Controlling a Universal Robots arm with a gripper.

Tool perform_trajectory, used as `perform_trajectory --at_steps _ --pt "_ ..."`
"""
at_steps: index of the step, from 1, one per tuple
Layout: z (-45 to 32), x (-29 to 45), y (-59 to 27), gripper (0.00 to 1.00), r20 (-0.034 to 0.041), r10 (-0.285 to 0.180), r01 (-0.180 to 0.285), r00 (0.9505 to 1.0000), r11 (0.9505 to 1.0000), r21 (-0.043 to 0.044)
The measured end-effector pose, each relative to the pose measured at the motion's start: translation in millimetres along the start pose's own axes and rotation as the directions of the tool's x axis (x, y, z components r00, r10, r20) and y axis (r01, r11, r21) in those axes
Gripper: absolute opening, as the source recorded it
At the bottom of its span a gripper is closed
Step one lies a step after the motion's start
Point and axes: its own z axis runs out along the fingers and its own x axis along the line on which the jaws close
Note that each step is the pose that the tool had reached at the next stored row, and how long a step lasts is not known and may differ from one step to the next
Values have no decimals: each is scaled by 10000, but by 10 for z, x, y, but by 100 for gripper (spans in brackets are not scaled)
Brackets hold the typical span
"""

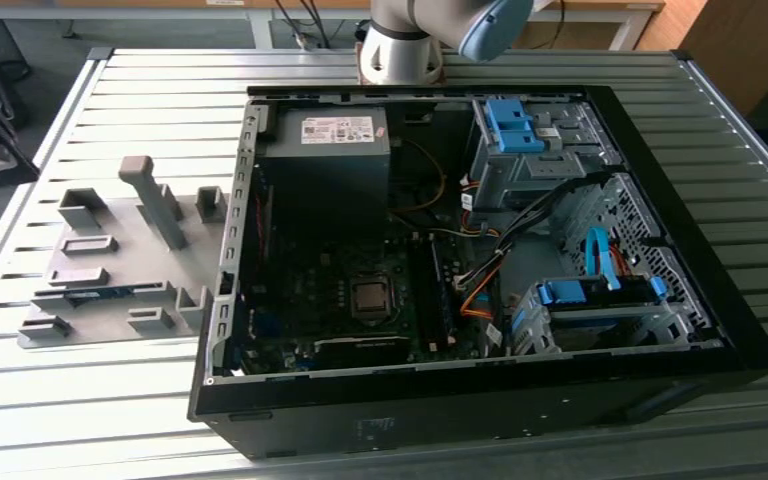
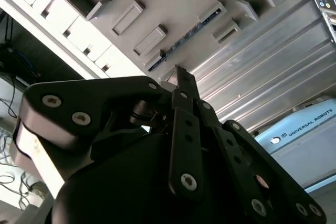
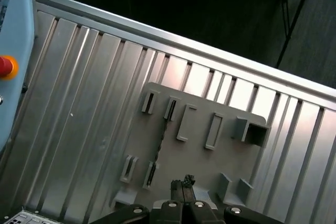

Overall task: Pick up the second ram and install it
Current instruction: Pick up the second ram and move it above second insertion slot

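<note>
The second ram (image 1: 104,293) is a thin blue-green stick lying in a slot of the grey fixture plate (image 1: 117,235), on the exterior view's left of the open computer case (image 1: 491,390). In both wrist views it appears edge-on as a dark strip (image 2: 184,40) (image 3: 159,142) held between small fixture blocks. My gripper (image 3: 182,184) (image 2: 184,80) hangs well above the fixture plate, apart from the ram. Its black fingertips are pressed together with nothing between them.
The case holds a motherboard (image 1: 357,300), cables and blue drive-bay latches (image 1: 598,292). The arm's base (image 1: 404,50) stands behind the case. A pendant with a red button (image 3: 5,66) lies at the slatted metal table's (image 3: 68,129) edge.
</note>
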Motion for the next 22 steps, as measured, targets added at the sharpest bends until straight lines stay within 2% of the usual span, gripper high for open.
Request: perform_trajectory --at_steps 4,8,22 --pt "13 0 0 11 16 735 -735 9973 9973 14" --pt "21 0 -1 11 31 1365 -1366 9906 9906 27" --pt "21 -1 -1 11 31 1391 -1391 9903 9903 28"
